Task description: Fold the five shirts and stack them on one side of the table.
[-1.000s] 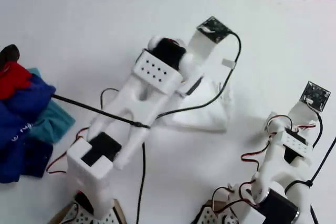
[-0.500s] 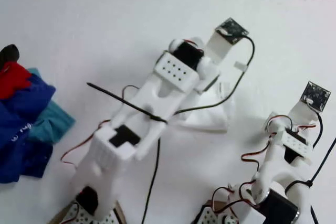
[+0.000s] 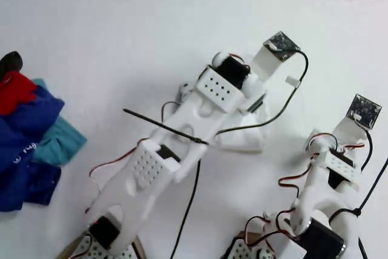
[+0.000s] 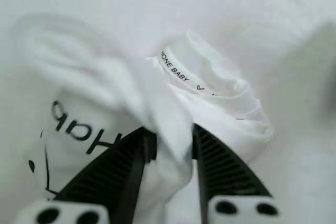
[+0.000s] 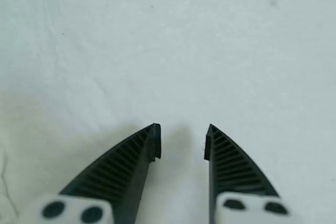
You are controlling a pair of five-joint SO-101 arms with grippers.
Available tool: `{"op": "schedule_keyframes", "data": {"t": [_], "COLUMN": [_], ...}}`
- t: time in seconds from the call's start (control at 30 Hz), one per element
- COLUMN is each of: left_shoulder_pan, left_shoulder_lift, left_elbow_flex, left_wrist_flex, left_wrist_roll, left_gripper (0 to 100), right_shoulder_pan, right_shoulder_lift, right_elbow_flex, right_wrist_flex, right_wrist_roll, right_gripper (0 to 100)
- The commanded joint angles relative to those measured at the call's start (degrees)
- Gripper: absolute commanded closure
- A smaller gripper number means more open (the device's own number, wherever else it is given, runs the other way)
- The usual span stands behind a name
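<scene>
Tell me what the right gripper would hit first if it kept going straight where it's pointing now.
The bare table. The right gripper points down at it with open jaws and nothing between or ahead of them, though how close the surface is I can't tell.

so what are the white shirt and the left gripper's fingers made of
The white shirt looks like soft, matte knit cloth, likely cotton: it creases and bunches, and has a sewn neck label. The left gripper has fingers of matte black hard plastic, judging by the moulded ribbing on their inner faces; possibly printed.
</scene>
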Motion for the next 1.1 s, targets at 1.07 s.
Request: {"op": "schedule_keyframes", "data": {"t": [1.07], "left_shoulder_pan": [-17.76], "left_shoulder_lift": [-0.26], "left_elbow_flex": [18.33], "left_wrist_flex": [-12.13], "left_wrist_roll": [-0.18], "left_gripper": [97], "right_shoulder_pan": [0.04], "right_shoulder_lift": [-2.24], "right_elbow_flex": [-0.70], "right_wrist_flex": [-1.01], "right_wrist_roll": [-0.53], "right_gripper": [85.8]}}
